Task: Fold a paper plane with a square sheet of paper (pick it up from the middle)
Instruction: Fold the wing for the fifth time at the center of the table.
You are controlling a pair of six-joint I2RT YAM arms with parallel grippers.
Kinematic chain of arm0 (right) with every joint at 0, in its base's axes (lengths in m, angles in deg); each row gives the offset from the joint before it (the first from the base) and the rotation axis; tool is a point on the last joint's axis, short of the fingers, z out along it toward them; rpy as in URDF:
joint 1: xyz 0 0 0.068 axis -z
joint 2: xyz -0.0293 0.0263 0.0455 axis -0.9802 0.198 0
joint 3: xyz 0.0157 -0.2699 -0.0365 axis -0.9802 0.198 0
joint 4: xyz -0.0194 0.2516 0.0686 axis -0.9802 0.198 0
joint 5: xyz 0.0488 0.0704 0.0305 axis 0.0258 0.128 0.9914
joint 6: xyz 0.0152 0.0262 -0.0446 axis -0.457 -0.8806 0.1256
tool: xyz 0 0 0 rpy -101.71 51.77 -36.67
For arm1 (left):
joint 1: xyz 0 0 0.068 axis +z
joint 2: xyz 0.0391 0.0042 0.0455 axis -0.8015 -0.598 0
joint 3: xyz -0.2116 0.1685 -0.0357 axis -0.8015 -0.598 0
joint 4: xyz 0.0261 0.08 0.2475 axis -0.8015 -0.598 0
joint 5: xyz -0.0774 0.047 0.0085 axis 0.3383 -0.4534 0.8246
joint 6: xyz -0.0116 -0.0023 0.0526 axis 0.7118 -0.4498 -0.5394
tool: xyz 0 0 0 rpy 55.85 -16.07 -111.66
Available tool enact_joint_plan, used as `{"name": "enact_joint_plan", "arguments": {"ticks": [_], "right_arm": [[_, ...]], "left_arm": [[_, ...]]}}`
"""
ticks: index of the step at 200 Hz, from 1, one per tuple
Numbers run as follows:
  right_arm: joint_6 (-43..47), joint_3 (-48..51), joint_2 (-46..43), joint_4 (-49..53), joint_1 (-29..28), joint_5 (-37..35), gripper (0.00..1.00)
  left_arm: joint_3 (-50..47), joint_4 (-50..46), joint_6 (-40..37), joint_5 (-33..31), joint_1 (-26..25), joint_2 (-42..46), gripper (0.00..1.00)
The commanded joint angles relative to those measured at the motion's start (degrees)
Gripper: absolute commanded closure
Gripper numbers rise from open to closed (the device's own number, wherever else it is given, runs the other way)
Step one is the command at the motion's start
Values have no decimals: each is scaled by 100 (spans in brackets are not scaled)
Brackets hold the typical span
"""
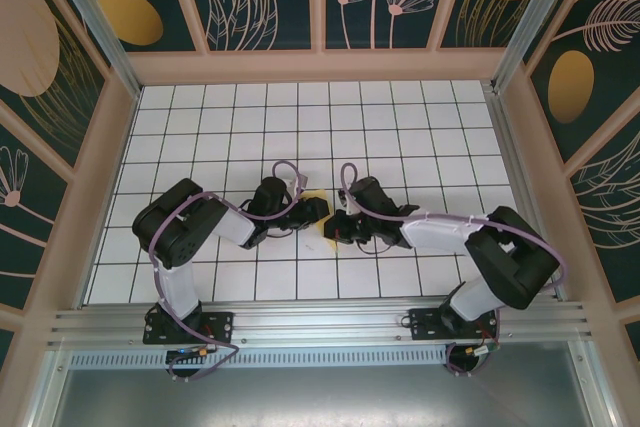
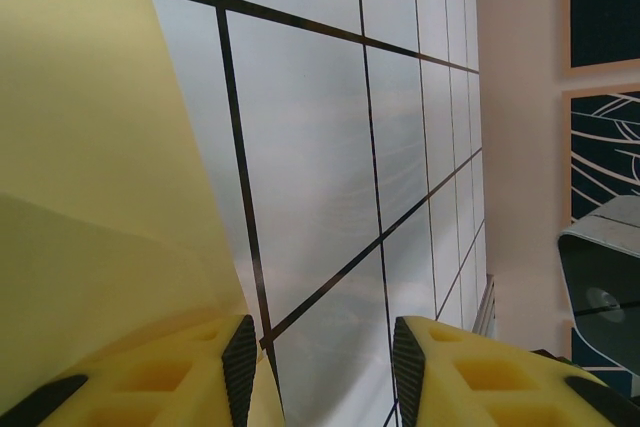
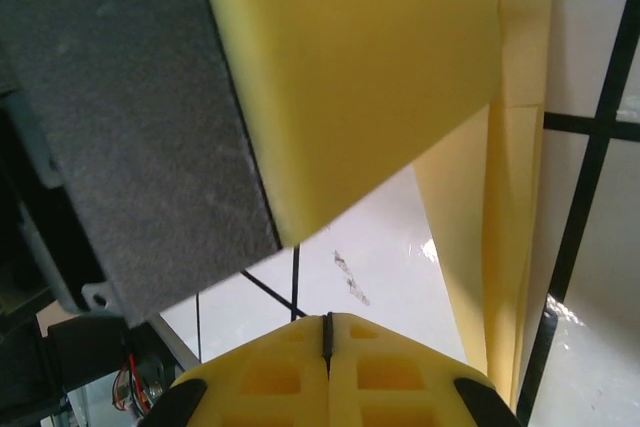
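The yellow sheet of paper (image 2: 90,197) lies folded in layers on the white grid table, along the left of the left wrist view. My left gripper (image 2: 320,347) is open just above the table. Its left finger (image 2: 170,377) rests at the paper's edge, and only bare tile shows between the pads. In the right wrist view the paper (image 3: 515,177) runs as a narrow creased strip down the right side. My right gripper (image 3: 326,319) is shut, pads together with nothing between them, close beside the paper. From above, both grippers (image 1: 318,211) (image 1: 337,228) meet at the table's middle and cover most of the paper.
The left gripper's big finger (image 3: 350,77) hangs close above and ahead of my right gripper. Wooden walls (image 1: 320,65) enclose the tiled table (image 1: 400,127) on three sides. A wall and a grey camera housing (image 2: 600,277) show at the right of the left wrist view.
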Motion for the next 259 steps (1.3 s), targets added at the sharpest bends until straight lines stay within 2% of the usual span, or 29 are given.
{"name": "enact_joint_plan", "arguments": {"ticks": [1,72,155,180,227,259], "right_arm": [[163,-279,349,-62,-31,26,93],[313,-639,977,-178,33,125,94],[130,1,1385,-715,163,233,94],[62,53,1265,-812,160,311,94],[293,-381,839,-342,172,148,94],[299,-442,909,-391,239,189,94]], "left_arm": [[-116,-400,17,-113,21,-350,57],[-147,-421,-13,-112,27,-326,57],[-126,-447,-21,-103,22,-316,57],[-120,-439,-32,-116,23,-322,57],[-170,-425,-29,-162,20,-321,57],[-133,-375,22,-108,21,-365,57]]}}
